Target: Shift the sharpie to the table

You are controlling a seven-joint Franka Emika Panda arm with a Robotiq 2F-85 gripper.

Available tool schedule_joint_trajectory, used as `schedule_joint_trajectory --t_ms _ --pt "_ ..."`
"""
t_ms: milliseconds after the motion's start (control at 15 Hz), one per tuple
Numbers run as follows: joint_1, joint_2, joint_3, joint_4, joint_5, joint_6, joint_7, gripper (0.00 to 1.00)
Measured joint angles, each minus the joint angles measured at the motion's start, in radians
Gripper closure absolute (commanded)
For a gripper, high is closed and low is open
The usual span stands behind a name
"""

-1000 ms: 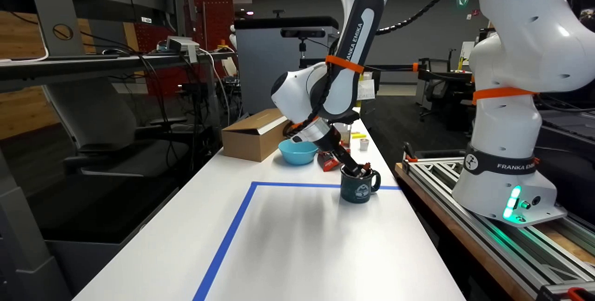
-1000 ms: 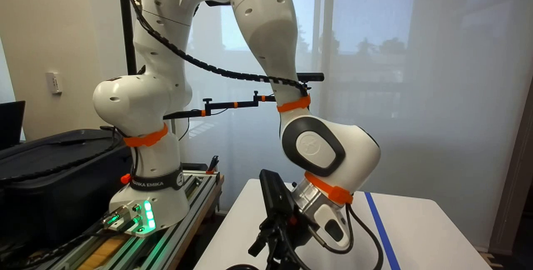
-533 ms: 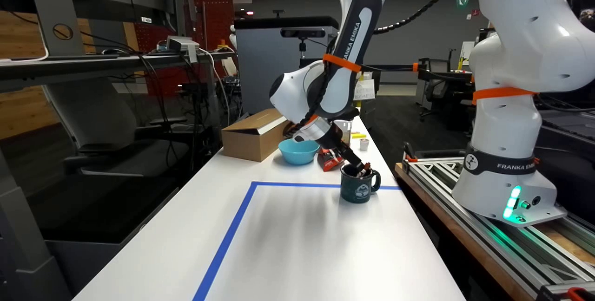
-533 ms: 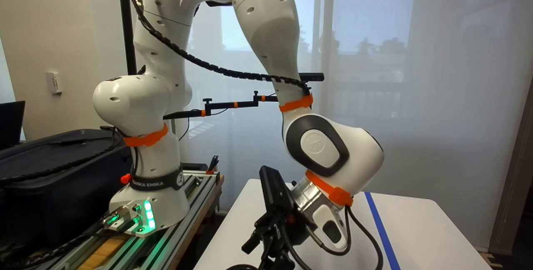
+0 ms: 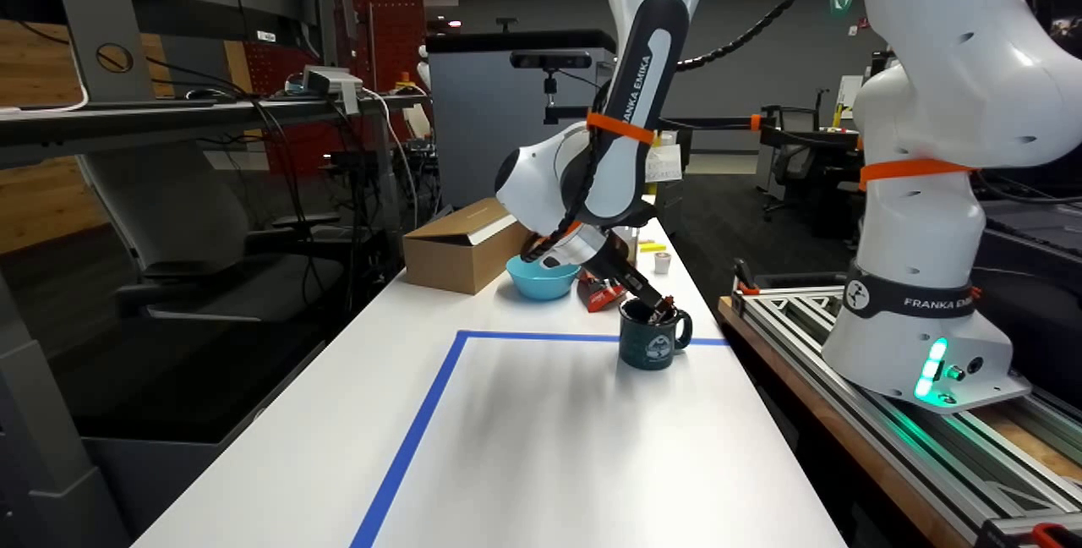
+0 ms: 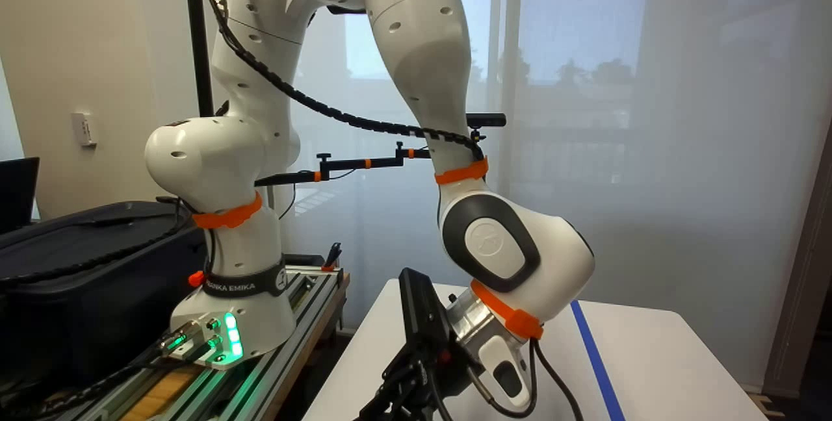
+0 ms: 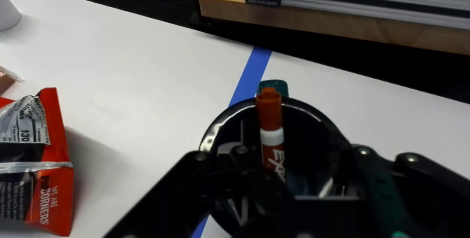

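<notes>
1. Leaning inside the mug (image 5: 634, 353), the marker (image 7: 271, 135) has its reddish cap over the rim on the handle side.
2. Only the wrist view makes out the marker's white band and part of its lettering; in an exterior view just a small reddish tip rises above the rim.
3. The claw (image 7: 298, 157) is at the mug's mouth, its fingers spread well apart with nothing pinched. The marker lies between them, nearer to one; whether it touches that finger cannot be told.
4. The mug stands upright on the table (image 5: 549, 446), on a line of blue tape (image 5: 541, 335), close to the long edge beside the bench (image 7: 330, 23).
5. An exterior view adds a bowl (image 5: 541, 281) and, by the opposite long edge, a cardboard box (image 5: 444, 265).
6. The wrist view shows readable print on the snack bag (image 7: 57, 190).
7. A window (image 6: 572, 31) shows only in an exterior view, whose bottom edge crops the claw.
</notes>
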Motion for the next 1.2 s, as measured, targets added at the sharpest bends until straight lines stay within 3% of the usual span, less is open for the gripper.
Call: schedule_joint_trajectory --t_ms 133,267,333,800,1000,1133,1200 --pt "-0.004 0.014 0.000 0.003 0.000 0.000 -0.002 0.46" --pt "-0.006 0.030 -0.001 0.012 0.000 0.000 -0.006 0.52" --pt "-0.008 0.039 -0.001 0.018 0.000 0.000 -0.010 0.49" --pt "-0.021 0.098 -0.001 0.061 0.000 0.000 -0.041 0.61" --pt "-0.021 0.113 -0.001 0.070 0.000 0.000 -0.050 0.61" --pt "-0.021 0.121 -0.001 0.073 0.000 0.000 -0.055 0.68" --pt "-0.021 0.125 -0.001 0.074 0.000 0.000 -0.059 0.65"
